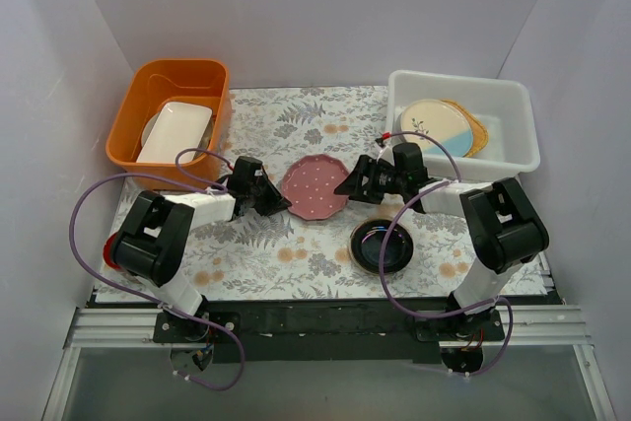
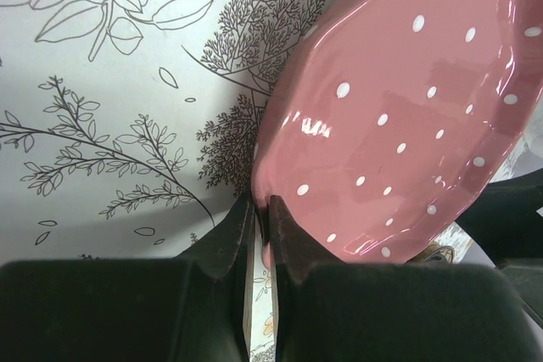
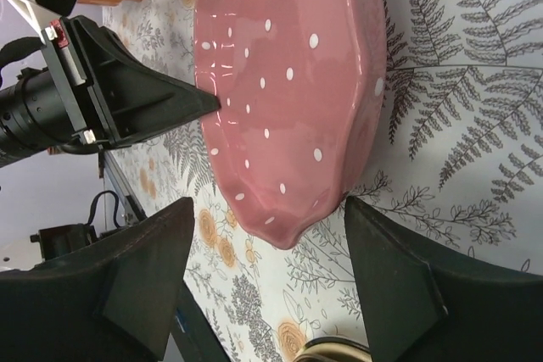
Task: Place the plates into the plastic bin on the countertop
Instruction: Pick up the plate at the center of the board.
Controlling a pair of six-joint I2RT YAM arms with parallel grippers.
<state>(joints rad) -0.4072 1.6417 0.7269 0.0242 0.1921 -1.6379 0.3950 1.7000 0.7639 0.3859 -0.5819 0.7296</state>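
Two plates lie out on the surface (image 1: 266,120) in the top view: the pink dotted plate (image 1: 314,187) in the middle between both arms, and the black plate (image 1: 382,245) nearer the bases. The plastic bin (image 1: 513,160) stands at the far right corner and holds the cream-and-blue plate (image 1: 437,128) over a mustard yellow plate (image 1: 477,131). The left gripper (image 1: 279,200) meets the pink plate's left rim and the right gripper (image 1: 345,184) its right rim. You look to be handing it across toward the bin side.

From the left wrist, the left gripper (image 2: 261,209) has its jaws pinched narrow on the rim of the pink dotted plate (image 2: 399,116). The plate seems to tilt up off the surface (image 2: 110,108), though I cannot tell how far it is raised.

From the right wrist, the right gripper (image 3: 270,209) has its jaws wide, one on either side of the scalloped edge of the pink dotted plate (image 3: 280,82), touching nothing. Push in until the rim sits deep between the jaws, keep them square to it, and clamp fully before the left lets go. If you release too early, the glossy plate could slide out and drop.
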